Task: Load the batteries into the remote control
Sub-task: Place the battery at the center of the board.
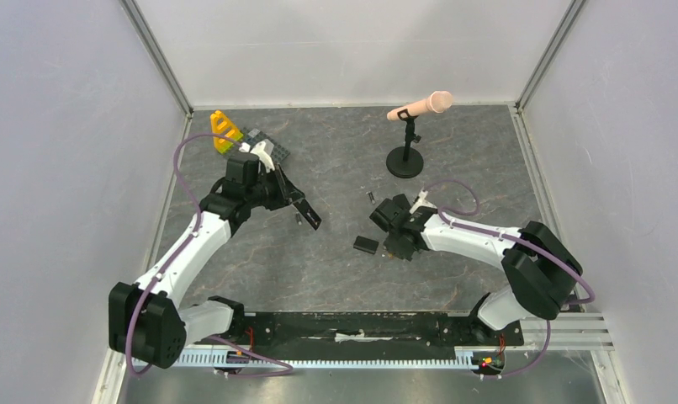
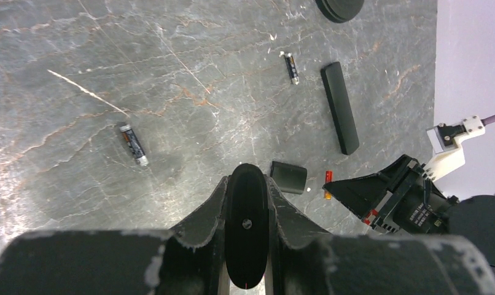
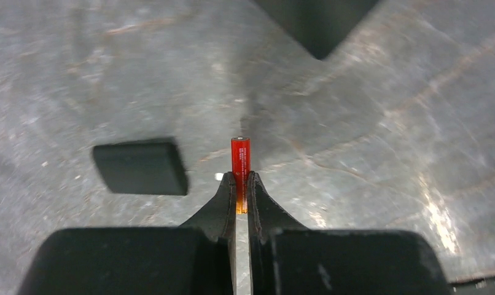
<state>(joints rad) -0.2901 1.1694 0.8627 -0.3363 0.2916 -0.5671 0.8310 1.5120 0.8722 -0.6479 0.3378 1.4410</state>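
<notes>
Red-orange, tiny, metal-cased: clamping battery [image 3: 240, 153] by lower end in right claw [image 3: 240, 181], jaws shut on it, just above grey table [image 3: 386, 153]. Expect light, stiff, slick, quick to pivot or roll if dropped; safer pinched mid-barrel. Gripping remote control [image 1: 306, 210] at one end in left claw [image 2: 247, 184], left of table centre. Expect rigid, light, long lever, so take near middle. Spotting near cell [image 2: 134, 145] and far cell [image 2: 291, 67] loose on table, small cover [image 2: 288, 177] close by. Print on cells too small to read; no brand legible.
</notes>
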